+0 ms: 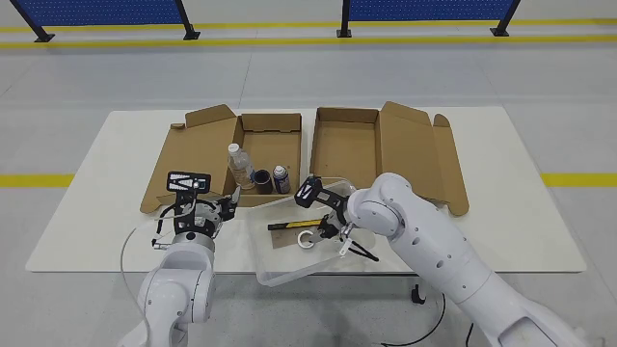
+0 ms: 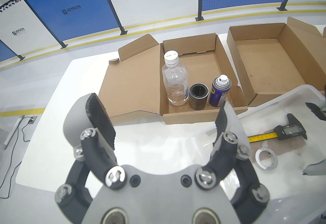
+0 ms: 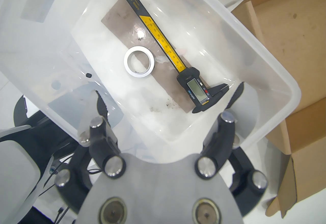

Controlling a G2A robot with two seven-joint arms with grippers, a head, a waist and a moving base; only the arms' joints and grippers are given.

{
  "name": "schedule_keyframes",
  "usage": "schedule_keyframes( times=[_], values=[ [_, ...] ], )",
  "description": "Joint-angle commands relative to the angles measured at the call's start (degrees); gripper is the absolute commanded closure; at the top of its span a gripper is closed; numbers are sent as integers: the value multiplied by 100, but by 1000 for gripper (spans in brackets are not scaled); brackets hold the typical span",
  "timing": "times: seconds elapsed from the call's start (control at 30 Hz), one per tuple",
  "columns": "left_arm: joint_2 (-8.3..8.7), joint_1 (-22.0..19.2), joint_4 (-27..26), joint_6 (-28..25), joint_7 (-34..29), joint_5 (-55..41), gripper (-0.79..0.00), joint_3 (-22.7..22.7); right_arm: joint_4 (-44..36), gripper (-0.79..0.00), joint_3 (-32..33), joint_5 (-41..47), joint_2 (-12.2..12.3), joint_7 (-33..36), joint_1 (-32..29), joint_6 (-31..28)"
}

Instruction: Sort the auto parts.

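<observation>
A clear plastic bin stands at the table's front centre. In it lie a digital caliper with a yellow scale and a metal ring, both on a brown sheet. My right gripper hangs open over the bin's end, close to the caliper's display head, holding nothing. In the top view it is above the caliper and the ring. My left gripper is open and empty over the table, left of the bin and in front of the left cardboard box.
The left box holds a water bottle, a black cylinder and a spray can, all upright along its front wall. The right box stands open behind the bin, flaps spread. Bare table lies at both ends.
</observation>
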Motion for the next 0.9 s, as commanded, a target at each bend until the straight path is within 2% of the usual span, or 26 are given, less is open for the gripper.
schedule_keyframes(
  times=[0.0,0.27,0.47,0.87],
  values=[
    [0,0,0,0,0,0,-785,0,-3,-785,2,-2,1,-1,-2,1],
    [0,0,0,0,0,0,-785,0,6,-785,7,-33,3,-32,-14,35],
    [0,0,0,0,0,0,-785,0,-217,-785,177,-143,35,-189,-295,736],
    [0,0,0,0,0,0,-785,0,-698,-785,498,-295,128,587,-549,1511]
  ],
)
